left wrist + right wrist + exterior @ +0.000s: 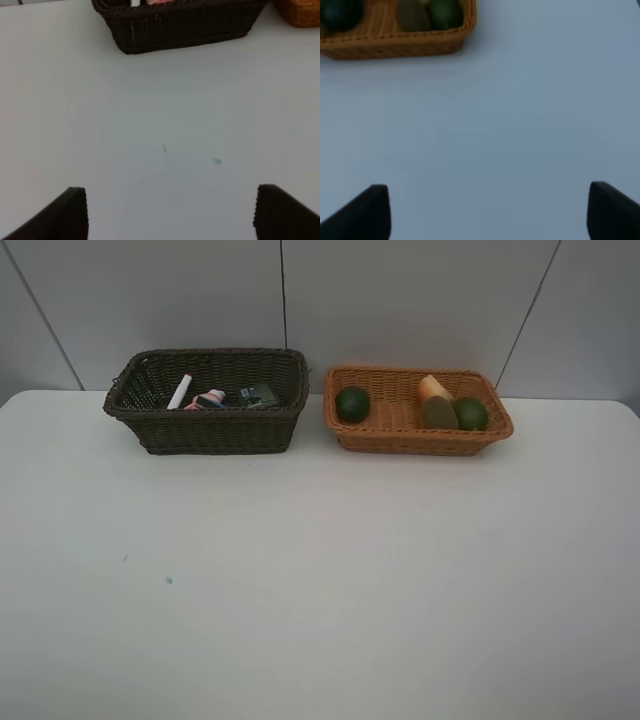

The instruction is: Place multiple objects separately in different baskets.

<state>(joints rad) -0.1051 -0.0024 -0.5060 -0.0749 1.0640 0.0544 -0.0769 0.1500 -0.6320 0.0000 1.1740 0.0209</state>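
Two woven baskets are seen side by side at the far edge of the white table [320,580], just apart from each other. The dark brown basket [210,425] is taken as the landmark; the light orange basket [415,430] stands just to its right in the exterior high view.

Inside the dark brown basket, three items are counted: one white marker [180,391] leaning near the left wall, one small pink-and-white item [211,399] beside it, and one dark green rectangular item [258,395] further right.

In the light orange basket, four items are counted: one dark green round fruit [352,404] at the end nearer the dark brown basket, and, clustered at the far end, one yellow-orange piece [434,388], one brown kiwi [439,413] and one lighter green fruit [471,413].

The left gripper [170,212] and the right gripper [487,212] are both spread wide above bare table, nothing being held.
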